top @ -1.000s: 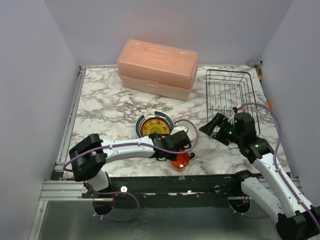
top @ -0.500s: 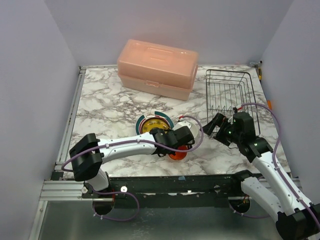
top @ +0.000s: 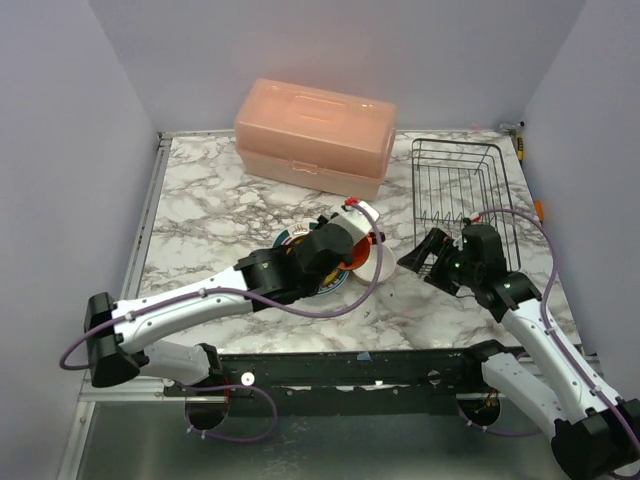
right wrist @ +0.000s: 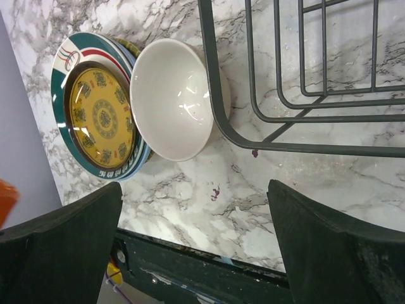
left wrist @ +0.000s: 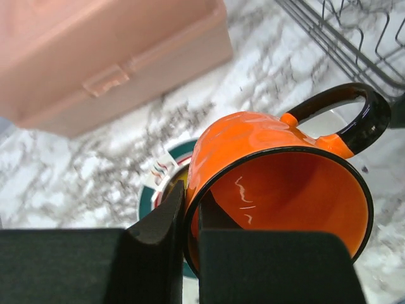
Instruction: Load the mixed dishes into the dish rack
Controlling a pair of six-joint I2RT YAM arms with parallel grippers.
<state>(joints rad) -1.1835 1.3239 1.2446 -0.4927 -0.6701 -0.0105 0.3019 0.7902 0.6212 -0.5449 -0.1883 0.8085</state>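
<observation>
My left gripper [left wrist: 192, 193] is shut on the rim of the glossy orange mug [left wrist: 278, 171], one finger inside and one outside. The mug hangs tilted in the air, its black handle [left wrist: 354, 114] toward the dish rack [left wrist: 354, 31]. In the top view the mug [top: 358, 250] hovers over the plate stack [top: 292, 240], which the arm partly hides. My right gripper [right wrist: 193, 190] stands open and empty above the marble beside the black wire dish rack [right wrist: 214, 82]. The cream-white bowl [right wrist: 171, 98] leans on the yellow patterned plate [right wrist: 101, 117], close to the rack's corner.
The big pink lidded box [top: 315, 138] stands at the back of the table, left of the rack [top: 460, 190]. Grey walls close in on both sides. The table's front edge has a black rail [right wrist: 190, 253].
The left gripper closed on the mug near the front edge, then lifted it up and back over the plates toward the rack. The right arm has barely moved.
</observation>
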